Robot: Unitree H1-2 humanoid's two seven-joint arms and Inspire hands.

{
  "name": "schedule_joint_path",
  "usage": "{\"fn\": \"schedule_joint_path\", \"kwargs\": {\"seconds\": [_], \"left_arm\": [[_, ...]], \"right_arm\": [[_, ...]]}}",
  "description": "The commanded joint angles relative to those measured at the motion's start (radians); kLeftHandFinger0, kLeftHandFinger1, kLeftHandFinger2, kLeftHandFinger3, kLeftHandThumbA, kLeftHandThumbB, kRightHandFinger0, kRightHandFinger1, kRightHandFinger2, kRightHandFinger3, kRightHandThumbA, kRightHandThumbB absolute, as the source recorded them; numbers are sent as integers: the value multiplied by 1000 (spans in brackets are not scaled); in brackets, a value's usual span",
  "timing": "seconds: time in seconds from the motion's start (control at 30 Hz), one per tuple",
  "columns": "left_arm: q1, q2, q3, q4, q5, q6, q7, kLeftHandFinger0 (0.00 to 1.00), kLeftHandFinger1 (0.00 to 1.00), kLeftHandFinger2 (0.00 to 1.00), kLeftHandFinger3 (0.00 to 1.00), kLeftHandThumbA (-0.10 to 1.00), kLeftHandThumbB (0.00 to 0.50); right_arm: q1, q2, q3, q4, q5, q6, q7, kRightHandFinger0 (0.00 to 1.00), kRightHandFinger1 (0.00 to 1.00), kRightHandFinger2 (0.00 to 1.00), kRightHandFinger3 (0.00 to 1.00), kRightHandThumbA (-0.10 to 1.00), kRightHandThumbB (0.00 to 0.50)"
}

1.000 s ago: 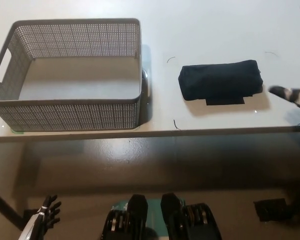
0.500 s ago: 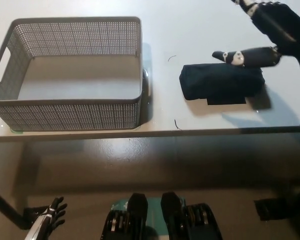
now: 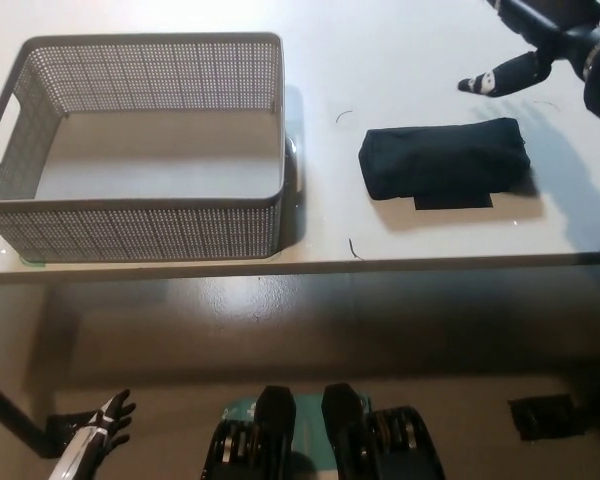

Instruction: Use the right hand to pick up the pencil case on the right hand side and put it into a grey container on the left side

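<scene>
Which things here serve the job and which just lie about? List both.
Job: black pencil case; grey basket; right hand, open above the case.
Lying about: white table; left hand, resting low; black tape patch under the case.

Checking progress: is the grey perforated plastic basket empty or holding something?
Empty: the grey perforated plastic basket shows only bare floor; the black fabric pencil case lies outside.

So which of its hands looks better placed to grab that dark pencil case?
The right hand. It hovers open over the table just beyond the pencil case, while the left hand hangs low below the table edge, far from it.
</scene>
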Motion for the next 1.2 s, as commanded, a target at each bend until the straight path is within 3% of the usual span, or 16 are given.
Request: {"fn": "schedule_joint_path", "kwargs": {"seconds": [0.0,0.1,0.23,0.4,0.5,0.57,0.77,1.17], "left_arm": [[-12,27,-11,-20,20,-56,6,1000,1000,1000,1000,1000,230],[-20,28,-18,-17,19,-60,0,1000,1000,1000,1000,1000,225],[-24,35,-28,-6,24,-71,-5,1000,1000,1000,1000,1000,270],[-20,36,-34,-15,29,-67,0,1000,1000,1000,1000,1000,267],[-21,39,-38,-14,24,-74,-5,1000,1000,1000,1000,1000,293],[-24,41,-39,-7,20,-90,-8,1000,1000,1000,1000,1000,279],[-25,43,-43,-10,25,-73,-5,1000,1000,1000,1000,1000,308],[-29,45,-45,-5,31,-90,-3,1000,1000,1000,1000,1000,320]], "right_arm": [[-93,-15,6,59,-61,-76,-47,1000,1000,1000,1000,887,500],[-97,-1,2,99,-52,-93,-50,1000,1000,1000,1000,920,500],[-87,25,-7,133,-29,-113,-44,1000,1000,1000,1000,1000,500],[-58,61,-22,139,4,-108,-14,1000,1000,1000,1000,1000,500],[-36,84,-39,131,39,-105,11,1000,1000,1000,1000,1000,500],[-27,98,-51,140,57,-108,15,1000,1000,1000,1000,1000,500],[-11,120,-56,139,50,-95,35,1000,1000,1000,1000,1000,500],[-14,134,-43,171,24,-104,17,1000,1000,1000,1000,1000,500]]}}
